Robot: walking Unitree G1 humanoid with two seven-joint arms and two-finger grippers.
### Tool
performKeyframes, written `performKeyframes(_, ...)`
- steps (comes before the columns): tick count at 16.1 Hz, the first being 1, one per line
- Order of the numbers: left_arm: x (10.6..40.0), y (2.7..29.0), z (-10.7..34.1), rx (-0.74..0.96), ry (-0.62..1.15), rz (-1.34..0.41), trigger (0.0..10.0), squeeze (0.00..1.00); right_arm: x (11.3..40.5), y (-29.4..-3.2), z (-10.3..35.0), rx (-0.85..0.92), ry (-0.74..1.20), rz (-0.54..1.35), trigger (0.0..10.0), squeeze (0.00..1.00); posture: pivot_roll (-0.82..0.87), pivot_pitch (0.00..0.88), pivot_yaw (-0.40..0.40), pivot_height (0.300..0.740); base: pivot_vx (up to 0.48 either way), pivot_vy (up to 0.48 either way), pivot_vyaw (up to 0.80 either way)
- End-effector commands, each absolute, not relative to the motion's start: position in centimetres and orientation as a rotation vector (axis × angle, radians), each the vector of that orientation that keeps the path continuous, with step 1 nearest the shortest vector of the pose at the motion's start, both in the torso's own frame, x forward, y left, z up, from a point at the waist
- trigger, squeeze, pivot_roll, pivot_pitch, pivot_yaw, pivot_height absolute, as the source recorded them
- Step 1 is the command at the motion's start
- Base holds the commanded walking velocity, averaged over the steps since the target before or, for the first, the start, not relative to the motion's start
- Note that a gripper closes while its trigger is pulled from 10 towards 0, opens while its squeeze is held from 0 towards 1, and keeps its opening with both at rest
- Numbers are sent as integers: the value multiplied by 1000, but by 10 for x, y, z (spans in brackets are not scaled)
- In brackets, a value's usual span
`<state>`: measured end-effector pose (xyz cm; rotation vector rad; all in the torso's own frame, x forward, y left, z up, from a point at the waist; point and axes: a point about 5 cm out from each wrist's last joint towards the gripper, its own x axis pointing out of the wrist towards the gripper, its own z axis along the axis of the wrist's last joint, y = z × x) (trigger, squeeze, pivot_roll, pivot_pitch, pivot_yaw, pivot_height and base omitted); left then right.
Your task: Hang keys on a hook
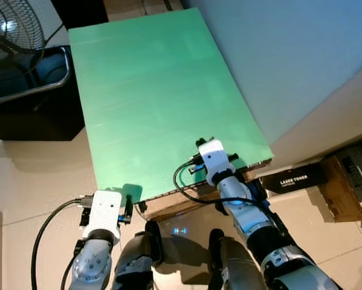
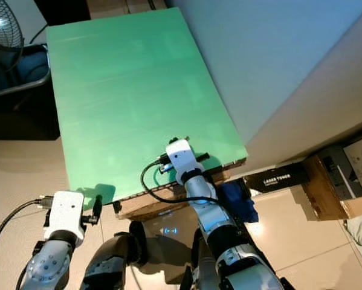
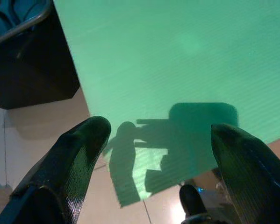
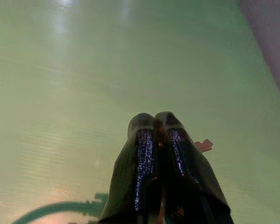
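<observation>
My right gripper point(image 4: 154, 120) hovers low over the near part of a green tabletop point(image 1: 150, 90). It is shut on the keys, and a small pinkish key tip point(image 4: 204, 145) sticks out beside its fingers. From the head views its white wrist point(image 1: 214, 158) hangs above the table's front edge and covers the fingers. My left gripper point(image 3: 161, 130) is open with nothing between its fingers. It sits off the table's front left corner, where its white wrist point(image 1: 105, 208) casts a shadow on the green surface.
A grey wall point(image 1: 301, 54) runs along the table's right side. A fan point(image 1: 11, 30) and a dark open bin with a rim point(image 1: 29, 84) stand at the far left. On the tiled floor to the right lie a black toner box point(image 1: 292, 179), a cardboard box point(image 1: 344, 187) and a blue cloth point(image 2: 238, 199).
</observation>
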<state>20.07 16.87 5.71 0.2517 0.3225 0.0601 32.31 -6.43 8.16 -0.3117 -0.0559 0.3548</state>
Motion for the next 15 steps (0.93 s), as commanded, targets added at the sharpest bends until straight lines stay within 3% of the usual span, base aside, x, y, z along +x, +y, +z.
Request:
performKeyframes(1,195,171,49,257,358,71,10000,0,322,-63,84,-315,-76,356,0,39,-89,306,16,740,0,0,0)
performKeyframes(8,227,167,51,241,304,74,10000,0,332,-77,109,-333,-146,345,0,0,-123,205,2,740,0,0,0)
performKeyframes(15,280,180,48,125,311,112,10000,0,327,-114,76,-213,78,254,0,0,-141,0,6,740,0,0,0)
